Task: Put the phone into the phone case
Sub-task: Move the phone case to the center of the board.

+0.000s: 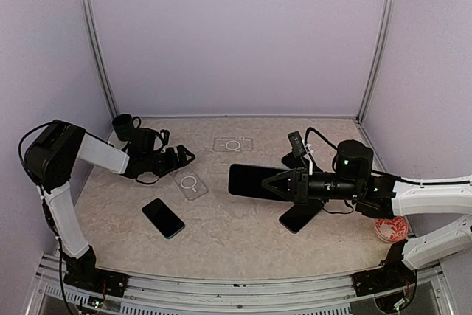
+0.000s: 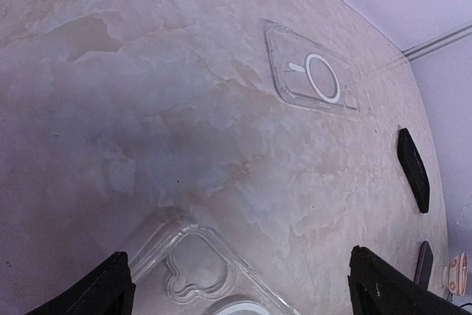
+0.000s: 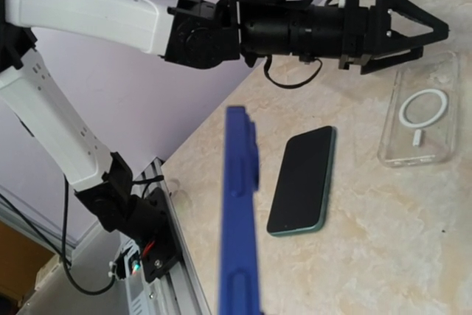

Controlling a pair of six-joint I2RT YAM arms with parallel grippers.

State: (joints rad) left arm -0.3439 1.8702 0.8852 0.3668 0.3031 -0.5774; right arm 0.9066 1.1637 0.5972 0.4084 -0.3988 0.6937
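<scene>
My right gripper (image 1: 284,182) clamps the phone (image 1: 251,181) above the table (image 1: 243,241). My wrist view shows it only edge-on and cropped. Its length points left toward the case (image 1: 190,184). My left gripper (image 1: 186,161) gapes wide, empty.

A blue phone (image 3: 240,212) stands edge-on up close; beyond, a dark phone (image 3: 302,180) lies near a clear case (image 3: 420,119) on the desk (image 3: 383,256).
</scene>
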